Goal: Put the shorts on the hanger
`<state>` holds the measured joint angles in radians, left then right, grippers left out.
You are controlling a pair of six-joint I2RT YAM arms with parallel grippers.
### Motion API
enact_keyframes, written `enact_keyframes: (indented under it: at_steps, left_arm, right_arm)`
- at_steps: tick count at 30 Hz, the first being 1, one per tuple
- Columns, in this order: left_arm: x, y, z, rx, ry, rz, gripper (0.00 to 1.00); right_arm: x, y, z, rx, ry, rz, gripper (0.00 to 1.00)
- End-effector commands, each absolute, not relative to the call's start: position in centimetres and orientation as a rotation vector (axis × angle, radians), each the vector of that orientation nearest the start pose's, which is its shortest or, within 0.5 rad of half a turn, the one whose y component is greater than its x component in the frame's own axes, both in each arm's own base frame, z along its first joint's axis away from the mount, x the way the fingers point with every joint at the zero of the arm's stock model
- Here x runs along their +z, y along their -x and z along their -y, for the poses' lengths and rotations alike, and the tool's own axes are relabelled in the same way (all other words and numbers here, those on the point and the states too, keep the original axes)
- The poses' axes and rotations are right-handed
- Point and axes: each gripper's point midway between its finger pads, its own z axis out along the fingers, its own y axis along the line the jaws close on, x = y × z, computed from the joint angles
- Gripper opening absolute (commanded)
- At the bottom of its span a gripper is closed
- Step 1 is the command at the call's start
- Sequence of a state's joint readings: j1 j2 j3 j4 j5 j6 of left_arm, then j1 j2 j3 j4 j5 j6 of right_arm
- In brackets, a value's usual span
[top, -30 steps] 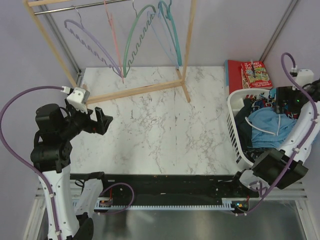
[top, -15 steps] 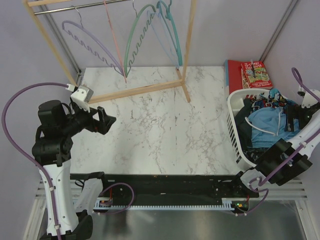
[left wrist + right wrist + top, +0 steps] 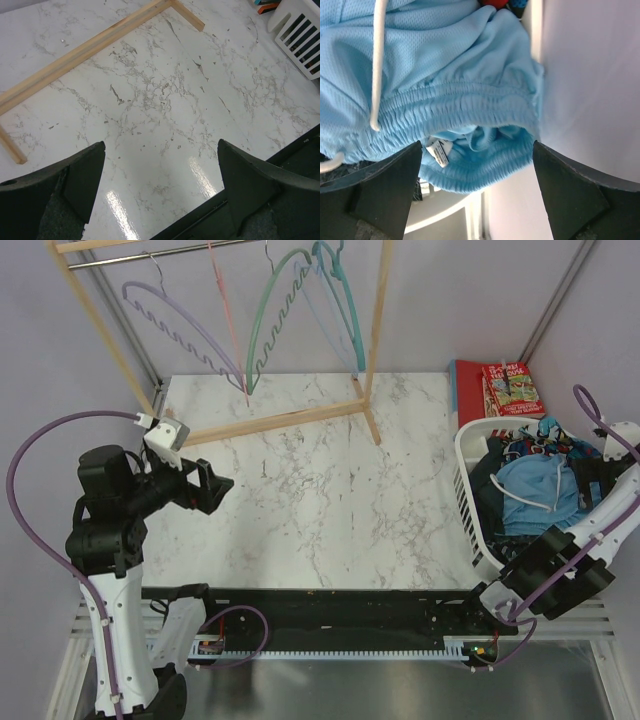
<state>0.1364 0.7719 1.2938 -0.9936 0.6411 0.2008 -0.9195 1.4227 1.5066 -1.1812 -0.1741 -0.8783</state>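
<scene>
The shorts (image 3: 535, 490), light sky-blue with a white drawstring (image 3: 376, 65), lie in a white laundry basket (image 3: 468, 502) at the right edge of the marble desk (image 3: 320, 490), heaped on top of dark printed clothes (image 3: 520, 448). The right claw (image 3: 600, 462) hangs over the basket's right side, its fingers spread wide apart. In the right wrist view the gathered elastic waistband of the shorts fills the space ahead of the claw (image 3: 477, 200). Whether the fingers touch the fabric is hard to tell. The teal hanger (image 3: 346, 310) hangs on a wooden rack (image 3: 376, 330), well to the left of the basket and beyond it. The left claw (image 3: 207, 486) is far left of the basket, above bare desk, its fingers also apart and holding nothing. Two books (image 3: 508, 387) lie just beyond the basket.
</scene>
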Motion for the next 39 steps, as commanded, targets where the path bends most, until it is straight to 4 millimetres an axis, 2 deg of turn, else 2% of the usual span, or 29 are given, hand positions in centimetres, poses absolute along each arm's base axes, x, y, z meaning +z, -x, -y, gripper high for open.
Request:
enact_keyframes:
  at_steps: [1, 6, 11, 19, 20, 22, 25, 26, 28, 29, 31, 32, 34, 35, 37, 38, 39]
  left_arm:
    - [33.9, -20.3, 7.6, -0.449, -0.509, -1.88, 0.99]
    - [34.3, -20.6, 7.8, -0.471, -0.492, -1.882, 0.99]
    - [34.8, -20.8, 7.9, -0.481, -0.482, -1.874, 0.98]
    - [34.9, -20.9, 8.0, -0.492, -0.475, -1.869, 0.98]
    - [35.0, -20.9, 8.0, -0.491, -0.477, -1.869, 0.98]
    - [35.1, -20.9, 7.9, -0.49, -0.475, -1.867, 0.98]
    - [35.4, -21.0, 8.0, -0.491, -0.474, -1.863, 0.98]
    - [35.6, -21.0, 7.9, -0.489, -0.469, -1.859, 0.97]
    - [35.8, -21.2, 7.9, -0.492, -0.462, -1.861, 0.97]
    - [36.1, -21.2, 7.9, -0.495, -0.454, -1.856, 0.97]
    - [36.5, -21.3, 8.0, -0.506, -0.44, -1.855, 0.97]
    - [36.9, -21.3, 8.2, -0.515, -0.443, -1.846, 0.97]
    - [37.5, -21.3, 8.4, -0.536, -0.435, -1.84, 0.97]
    - [37.7, -21.3, 8.5, -0.544, -0.433, -1.838, 0.97]
    - [38.4, -21.3, 8.7, -0.564, -0.42, -1.831, 0.97]
    - [38.7, -21.3, 8.7, -0.573, -0.414, -1.829, 0.97]
    - [39.0, -21.3, 8.8, -0.58, -0.412, -1.825, 0.97]
  right_arm:
    - [25.8, -19.0, 25.6, -0.51, 0.093, -2.596, 0.98]
    - [25.5, -19.0, 27.6, -0.614, 0.116, -2.612, 0.97]
    - [24.5, -18.4, 28.4, -0.66, 0.14, -2.655, 0.86]
    - [19.9, -17.2, 28.2, -0.624, 0.136, -2.745, 0.73]
    - [19.1, -17.0, 28.0, -0.616, 0.137, -2.76, 0.7]
    - [18.9, -17.1, 28.4, -0.635, 0.129, -2.755, 0.65]
    - [19.3, -17.4, 28.7, -0.645, 0.102, -2.738, 0.41]
    - [20.3, -17.8, 29.0, -0.666, 0.084, -2.712, 0.23]
    - [21.9, -18.6, 29.2, -0.674, 0.059, -2.654, 0.0]
    - [24.1, -19.2, 29.4, -0.701, 0.035, -2.598, 0.0]
    - [27.0, -20.8, 28.8, -0.682, 0.038, -2.491, 0.0]
    - [30.3, -21.7, 28.8, -0.703, 0.009, -2.399, 0.0]
    - [34.1, -23.8, 27.7, -0.661, 0.032, -2.269, 0.0]
    - [38.3, -24.5, 27.3, -0.697, 0.039, -2.161, 0.0]
    - [41.9, -26.3, 26.0, -0.621, 0.032, -2.035, 0.0]
    - [45.9, -27.2, 24.4, -0.608, 0.085, -1.917, 0.0]
    - [47.6, -28.3, 22.8, -0.542, 0.097, -1.854, 0.0]
